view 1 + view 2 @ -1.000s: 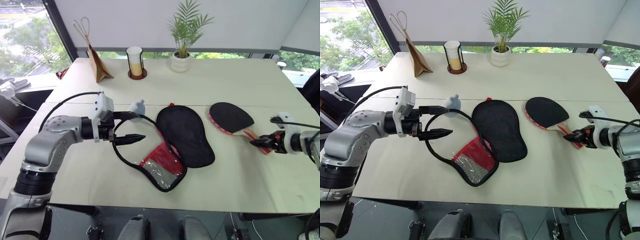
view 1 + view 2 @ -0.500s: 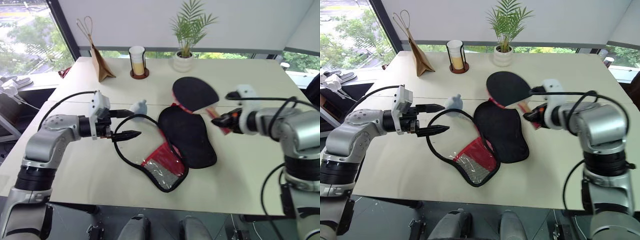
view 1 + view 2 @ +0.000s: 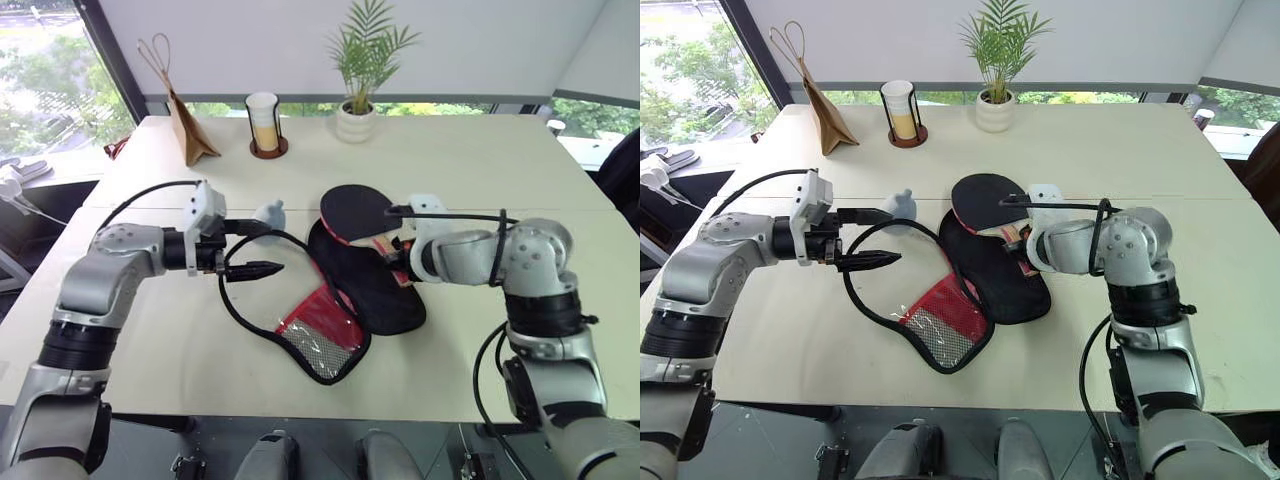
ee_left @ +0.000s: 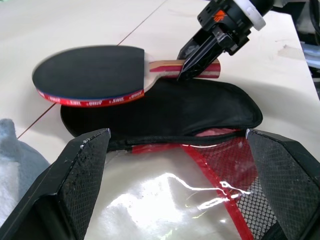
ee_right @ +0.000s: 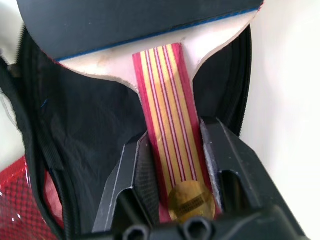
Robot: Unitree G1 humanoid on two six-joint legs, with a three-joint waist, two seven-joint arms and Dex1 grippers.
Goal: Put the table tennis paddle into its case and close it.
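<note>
In the left eye view the table tennis paddle (image 3: 357, 210) hangs just above the far end of its case (image 3: 345, 290), which lies unzipped on the table (image 3: 520, 170) with its red mesh half folded toward the near edge; the right gripper (image 3: 398, 254) is clamped on the handle, and the left gripper (image 3: 262, 248), its fingers spread wide, hovers at the case's black zipper loop without clearly holding it. The likely trouble is that the blade lands partly off the black half instead of within its outline, since nothing visibly pins the soft pouch. In the left wrist view the paddle's dark round blade with red edging floats level over the case, not touching it. In the right wrist view the red-and-yellow striped handle sits squarely between the right gripper's pads (image 5: 135, 175), directly above the case's black lining.
</note>
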